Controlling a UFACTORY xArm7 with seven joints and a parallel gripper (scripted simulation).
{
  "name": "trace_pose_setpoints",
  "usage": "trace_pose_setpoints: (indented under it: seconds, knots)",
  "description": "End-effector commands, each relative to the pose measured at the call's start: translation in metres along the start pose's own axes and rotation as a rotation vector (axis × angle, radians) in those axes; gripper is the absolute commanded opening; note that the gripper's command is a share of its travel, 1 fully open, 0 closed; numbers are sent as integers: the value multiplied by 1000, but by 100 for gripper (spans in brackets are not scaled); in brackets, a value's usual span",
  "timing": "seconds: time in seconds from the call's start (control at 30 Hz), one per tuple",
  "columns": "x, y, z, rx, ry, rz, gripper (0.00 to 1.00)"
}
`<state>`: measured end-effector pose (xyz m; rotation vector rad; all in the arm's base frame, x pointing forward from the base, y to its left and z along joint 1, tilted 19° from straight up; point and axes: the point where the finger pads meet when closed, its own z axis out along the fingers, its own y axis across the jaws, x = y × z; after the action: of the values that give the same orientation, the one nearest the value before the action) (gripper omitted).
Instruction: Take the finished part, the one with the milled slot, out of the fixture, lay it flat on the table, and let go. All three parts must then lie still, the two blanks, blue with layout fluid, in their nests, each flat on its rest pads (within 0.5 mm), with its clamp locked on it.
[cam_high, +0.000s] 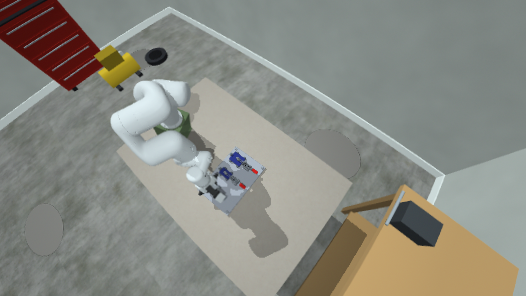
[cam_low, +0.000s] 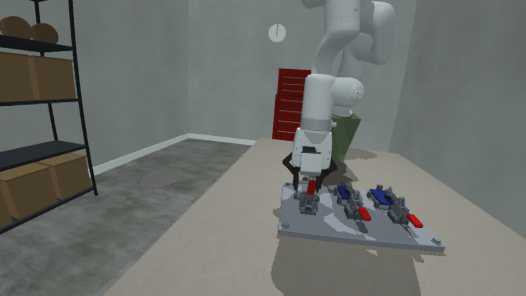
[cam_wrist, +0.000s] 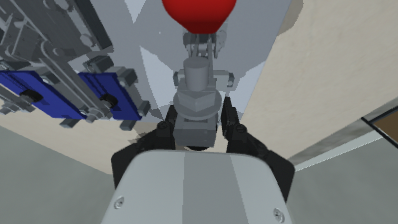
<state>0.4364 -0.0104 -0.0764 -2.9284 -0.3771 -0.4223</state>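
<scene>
In the exterior view, a black shelf rack (cam_low: 80, 100) with brown boxes stands at the far left, and a red drawer cabinet (cam_low: 290, 100) sits against the back wall. Right of centre, the white arm (cam_low: 325, 100) reaches straight down to the grey fixture plate (cam_low: 320, 230), which lies flat on the beige surface (cam_low: 210, 225).

The tool (cam_low: 309, 181) is at the plate's left nest, astride that nest's clamp: in the wrist view its black fingers reach down past both sides of the grey clamp body (cam_wrist: 197, 102), with the red clamp handle (cam_wrist: 199, 12) standing just beyond. The finished part itself cannot be made out beneath the clamp and tool.

To the right on the same plate, the two blue blanks (cam_low: 344, 191) (cam_low: 380, 196) sit in the middle and right nests, each with a grey clamp across it and a red handle (cam_low: 364, 214) (cam_low: 415, 220) lying low toward the plate's near edge.
</scene>
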Motion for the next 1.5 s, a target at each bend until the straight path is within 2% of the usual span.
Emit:
trace_pose_setpoints:
  seconds: [0.0, 0.83, 1.47]
  knots:
    - [1, 1, -5, -2, 2, 0, 0]
    - [1, 1, -28, -2, 2, 0, 0]
    - [1, 1, -32, -2, 2, 0, 0]
